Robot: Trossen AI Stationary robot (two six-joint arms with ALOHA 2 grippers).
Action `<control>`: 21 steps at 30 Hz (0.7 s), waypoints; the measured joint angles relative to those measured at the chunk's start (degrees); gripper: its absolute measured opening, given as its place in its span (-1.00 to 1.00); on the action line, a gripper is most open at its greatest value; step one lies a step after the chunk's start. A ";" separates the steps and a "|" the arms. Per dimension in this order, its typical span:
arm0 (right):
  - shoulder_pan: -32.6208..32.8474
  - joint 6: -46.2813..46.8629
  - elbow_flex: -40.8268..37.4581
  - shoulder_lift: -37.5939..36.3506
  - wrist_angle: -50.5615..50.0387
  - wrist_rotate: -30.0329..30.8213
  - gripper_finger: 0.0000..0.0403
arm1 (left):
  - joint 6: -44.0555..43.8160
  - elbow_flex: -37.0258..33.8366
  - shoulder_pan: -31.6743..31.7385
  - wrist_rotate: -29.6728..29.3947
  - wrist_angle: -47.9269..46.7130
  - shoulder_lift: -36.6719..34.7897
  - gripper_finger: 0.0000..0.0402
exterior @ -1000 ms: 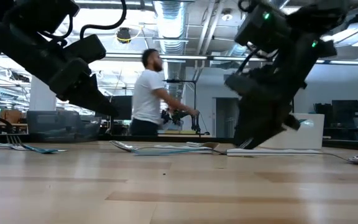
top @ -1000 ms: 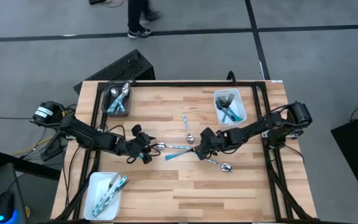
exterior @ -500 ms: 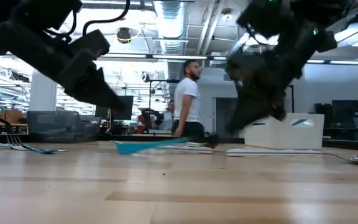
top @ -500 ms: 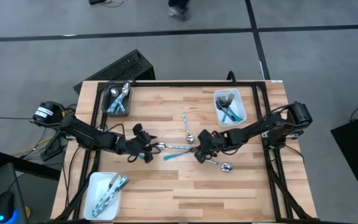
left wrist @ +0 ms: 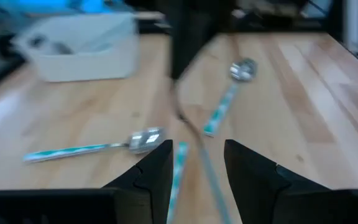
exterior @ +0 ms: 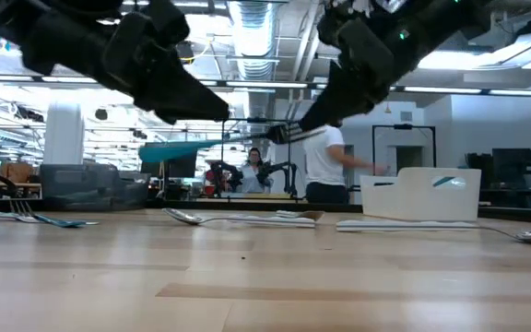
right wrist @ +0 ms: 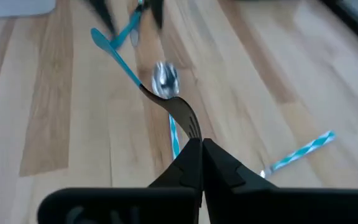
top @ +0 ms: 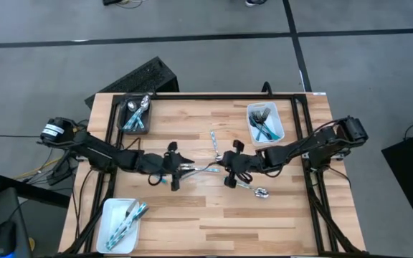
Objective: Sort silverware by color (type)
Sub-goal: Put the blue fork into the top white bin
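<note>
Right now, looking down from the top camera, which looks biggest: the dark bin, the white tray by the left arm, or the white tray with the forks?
1. White tray by the left arm
2. White tray with forks, about like the dark bin; too close to rank.

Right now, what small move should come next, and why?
Probably the left fingers close on the utensil by its teal handle: the right fingers, shut on its metal end, hold it lifted, handle lying between the open left fingers.

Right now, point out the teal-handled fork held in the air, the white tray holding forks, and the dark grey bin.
teal-handled fork [right wrist: 114,55], right wrist view, on its handle.
white tray [top: 279,126], high view, on its right rim.
dark grey bin [top: 125,106], high view, on its far-left rim.
</note>
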 joint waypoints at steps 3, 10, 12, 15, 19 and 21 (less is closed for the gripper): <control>0.30 -2.00 1.40 0.00 -0.44 1.48 -0.85 | 0.79 3.73 0.34 2.70 -2.84 3.71 -0.36; 2.36 -3.94 3.20 0.00 0.42 4.79 -0.88 | -0.06 12.15 1.08 -1.32 -18.34 10.33 -0.37; 2.89 -4.87 3.20 0.00 0.84 5.64 -0.87 | -0.02 13.76 1.05 -2.48 -21.53 10.99 -0.45; 3.19 -5.01 3.20 0.00 1.71 6.02 -0.86 | 1.10 14.53 1.10 -3.22 -22.33 11.07 -0.70; 3.05 -3.45 3.20 0.00 3.99 6.12 -0.80 | 2.02 14.67 1.01 -2.64 -22.90 9.56 -0.95; 3.04 -1.38 3.20 0.00 6.23 7.53 -0.75 | 2.05 14.65 0.94 -4.01 -23.53 8.34 -0.97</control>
